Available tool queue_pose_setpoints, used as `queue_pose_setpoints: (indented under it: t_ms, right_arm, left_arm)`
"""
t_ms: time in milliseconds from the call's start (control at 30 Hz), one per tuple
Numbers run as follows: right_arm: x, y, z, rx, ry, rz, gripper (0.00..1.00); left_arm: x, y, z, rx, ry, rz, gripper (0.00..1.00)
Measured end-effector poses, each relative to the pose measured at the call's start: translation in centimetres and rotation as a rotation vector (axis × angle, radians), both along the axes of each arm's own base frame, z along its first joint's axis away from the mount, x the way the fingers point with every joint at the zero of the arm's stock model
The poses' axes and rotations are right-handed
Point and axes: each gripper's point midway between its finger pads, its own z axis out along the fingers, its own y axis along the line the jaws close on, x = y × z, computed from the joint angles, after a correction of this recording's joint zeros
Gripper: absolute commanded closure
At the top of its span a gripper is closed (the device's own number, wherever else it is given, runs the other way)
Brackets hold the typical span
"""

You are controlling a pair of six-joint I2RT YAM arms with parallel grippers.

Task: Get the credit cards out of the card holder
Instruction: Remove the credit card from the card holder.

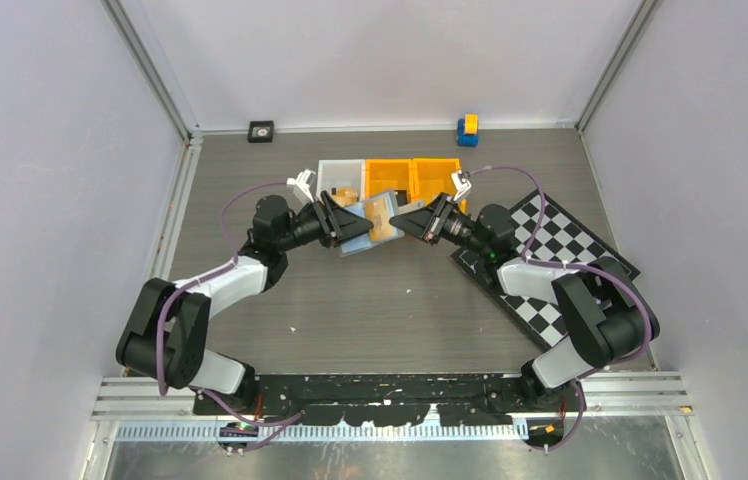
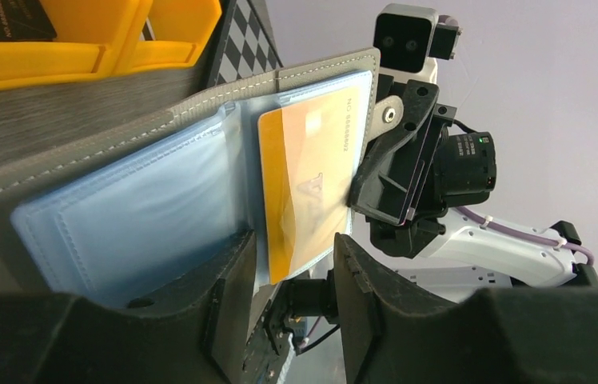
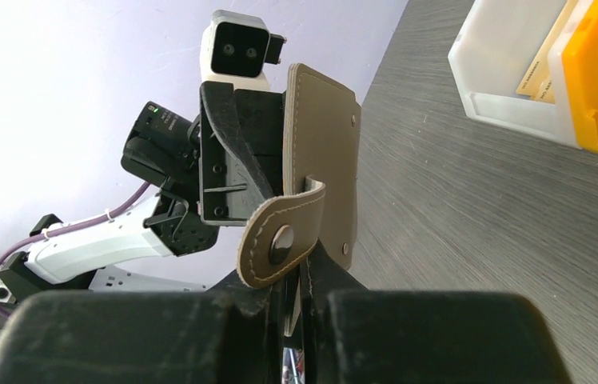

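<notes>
The grey card holder (image 1: pixel 378 222) hangs open in the air between both grippers, above the table in front of the bins. In the left wrist view its pale blue pockets (image 2: pixel 120 208) face the camera, and an orange credit card (image 2: pixel 308 176) sits in the right pocket. My left gripper (image 2: pixel 296 296) has its jaws apart, with the card's lower end and the holder's edge showing between them; it is at the holder's left side (image 1: pixel 348 228). My right gripper (image 3: pixel 304 300) is shut on the holder's edge by the snap strap (image 3: pixel 280 244), at the holder's right side (image 1: pixel 408 222).
A white bin (image 1: pixel 340 180) and two orange bins (image 1: pixel 390 178) (image 1: pixel 437 178) stand just behind the holder. The white bin (image 3: pixel 512 104) holds tan cards; a black card (image 2: pixel 8 20) lies in an orange bin. A checkerboard (image 1: pixel 560 260) lies at the right.
</notes>
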Motion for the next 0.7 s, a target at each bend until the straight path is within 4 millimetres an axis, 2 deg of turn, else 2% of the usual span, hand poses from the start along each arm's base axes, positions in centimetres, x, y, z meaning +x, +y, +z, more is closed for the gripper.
queue_pose_setpoints:
  t_ms: [100, 367, 433, 567, 700]
  right_arm:
    - [0.0, 0.0, 0.2, 0.008, -0.002, 0.001, 1.00]
    - [0.3, 0.0, 0.8, 0.037, -0.018, -0.002, 0.99]
    - [0.5, 0.0, 0.7, 0.038, -0.016, -0.004, 1.00]
    - [0.7, 0.1, 0.3, 0.032, -0.005, -0.003, 1.00]
    - [0.7, 0.2, 0.1, 0.030, -0.001, -0.002, 1.00]
  left_arm:
    - [0.0, -0.2, 0.4, -0.024, -0.001, -0.010, 0.68]
    - [0.4, -0.4, 1.4, -0.085, -0.022, -0.021, 0.77]
    - [0.5, -0.3, 1.8, -0.094, -0.035, -0.019, 0.82]
    - [0.4, -0.3, 2.3, -0.110, -0.056, -0.021, 0.99]
    - [0.3, -0.3, 2.2, -0.108, -0.057, -0.020, 1.00]
